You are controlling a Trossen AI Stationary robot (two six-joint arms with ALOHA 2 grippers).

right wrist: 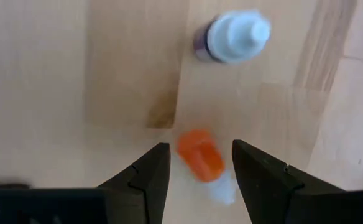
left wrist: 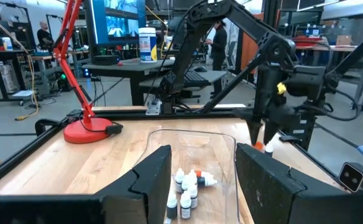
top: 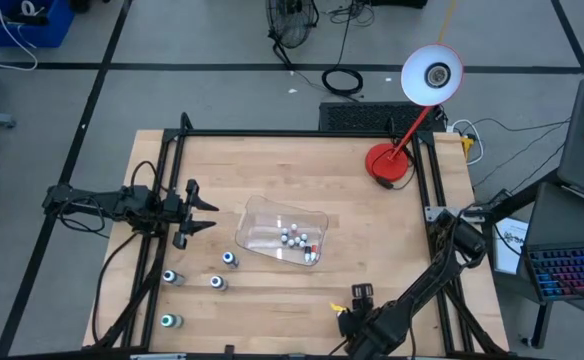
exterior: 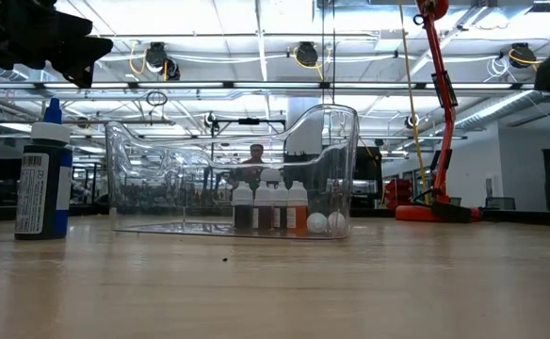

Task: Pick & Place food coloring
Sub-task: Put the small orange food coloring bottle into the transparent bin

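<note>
Right hand (right wrist: pixel 196 163) partly open astride an orange bottle (right wrist: pixel 200 155) near the tabletop's (top: pixel 372 260) front edge, ungripped, poised to pick; left hand (top: pixel 204 212) partly open, empty, beside the tray (top: pixel 255 215).

The left arm reaches in level from the table's left edge, its left gripper (top: pixel 204 211) with fingers parted and holding nothing. The right arm bends down at the near right edge, its right gripper (right wrist: pixel 197 165) pointing downward, fingers apart.
</note>
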